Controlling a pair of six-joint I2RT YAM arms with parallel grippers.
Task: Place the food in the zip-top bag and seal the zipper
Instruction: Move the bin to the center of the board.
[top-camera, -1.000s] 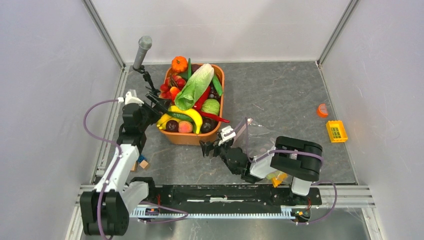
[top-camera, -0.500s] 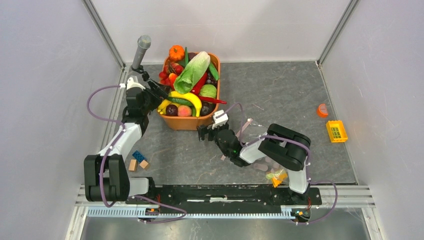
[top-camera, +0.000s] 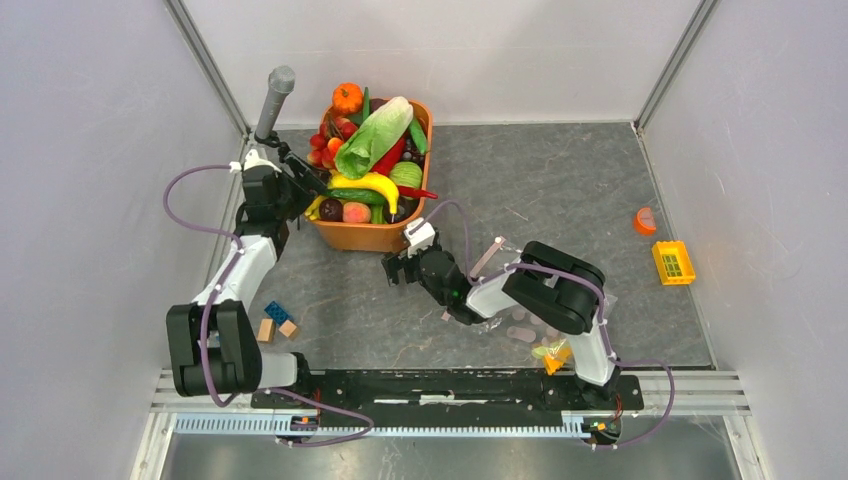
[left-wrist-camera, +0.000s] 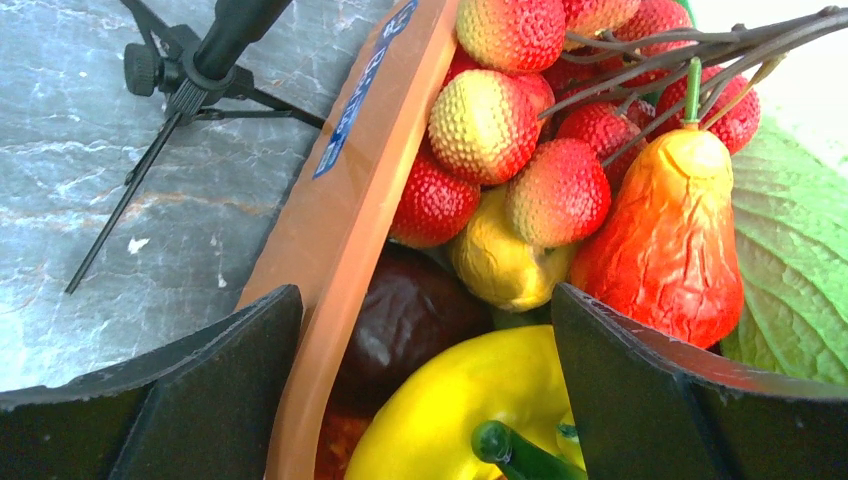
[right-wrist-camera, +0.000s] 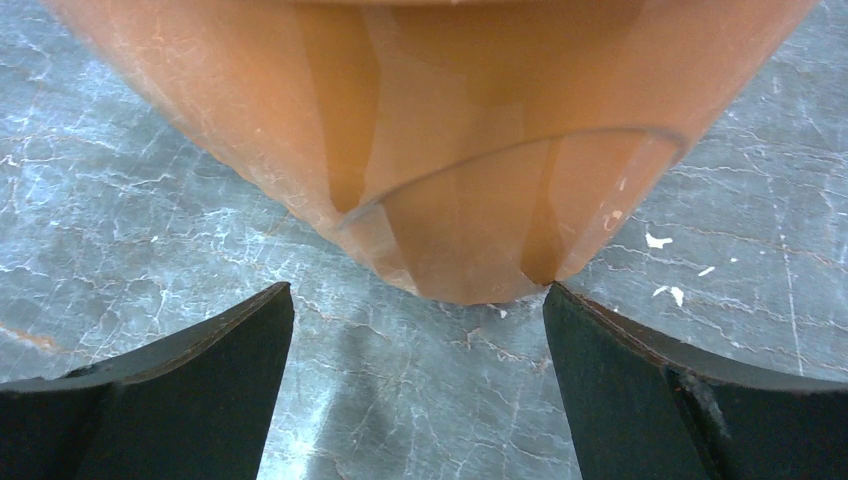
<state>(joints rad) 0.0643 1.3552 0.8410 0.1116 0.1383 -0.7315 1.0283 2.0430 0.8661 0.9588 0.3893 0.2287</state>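
Observation:
The food is piled in an orange tub (top-camera: 365, 238): a green-and-white cabbage (top-camera: 375, 138), a yellow banana (top-camera: 370, 184), a red chili (top-camera: 417, 192) and a slim green vegetable (top-camera: 418, 137). My left gripper (top-camera: 303, 188) is open, its jaws straddling the tub's left rim (left-wrist-camera: 340, 220). Between them (left-wrist-camera: 425, 300) lie a dark fruit and a yellow piece (left-wrist-camera: 470, 400). My right gripper (top-camera: 395, 270) is open and empty just off the tub's near wall (right-wrist-camera: 470, 150), low over the table (right-wrist-camera: 418, 295). The zip-top bag (top-camera: 520, 325) lies mostly under my right arm, its pink zipper (top-camera: 487, 257) showing.
A grey cylinder on a small tripod (top-camera: 275, 95) stands left of the tub, close to my left gripper. Small blocks (top-camera: 275, 320) lie near my left arm. A yellow-orange wedge (top-camera: 553, 355) sits by the right base. An orange piece (top-camera: 645, 220) and a yellow crate (top-camera: 672, 262) lie far right.
The tub has slid away toward the far left. Both arms have stretched farther forward with it, the left gripper staying at its rim and the right one trailing its near wall.

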